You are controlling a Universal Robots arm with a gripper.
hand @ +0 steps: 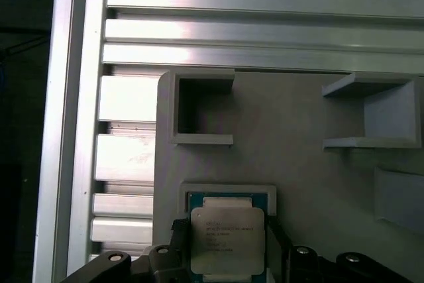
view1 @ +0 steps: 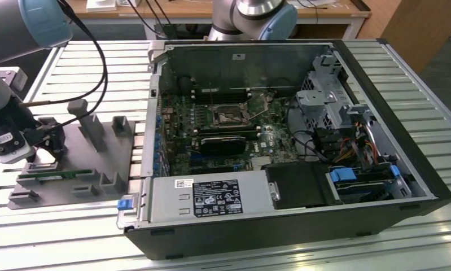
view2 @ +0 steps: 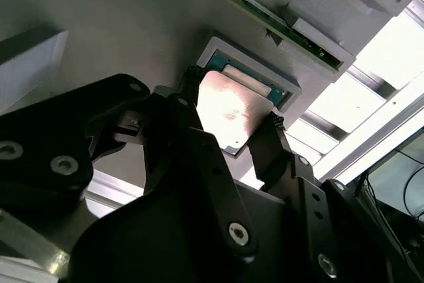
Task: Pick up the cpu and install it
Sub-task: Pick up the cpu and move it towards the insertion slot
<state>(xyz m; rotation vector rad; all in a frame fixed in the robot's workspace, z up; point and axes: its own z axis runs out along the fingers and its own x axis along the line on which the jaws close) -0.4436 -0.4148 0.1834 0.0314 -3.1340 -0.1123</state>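
- At the exterior view's left, over the left end of the slatted counter (view1: 82, 62), the tool (view1: 51, 157) hangs low. Its two black fingers (view2: 278, 154) are closed against opposite edges of the cpu (view2: 228, 114). I judge it a real pinch, since no gap shows at either edge in both wrist views.
- Between those fingers the cpu (hand: 227, 240) lies silver top up over its square raised pocket (hand: 228, 190). It looks slightly proud of the pocket and a touch off-square, with one corner overlapping the rim in the second wrist view. Whether it touches the pocket floor I cannot tell.
- Around the pocket spreads the grey fixture plate (view1: 78, 161), with upright posts and open-sided holders. A green memory stick (view1: 52, 176) rests in a slot just beside the pocket, on the near side.
- Well apart to the right stands the open computer case (view1: 285, 226). Its motherboard (view1: 210, 135) faces up, with the socket (view1: 229, 117) near the board's middle.
- Progress, as I judge it: the grasp is made and the pick-up is barely begun. Carrying the cpu across to the computer case and seating it in the socket are not yet done.
- The exterior view supplies the whole layout, from tool to computer case. The first wrist view looks straight down on the cpu and the pocket's rim. The second wrist view, low and aslant, adds the finger contact and the way the cpu sits against the rim.
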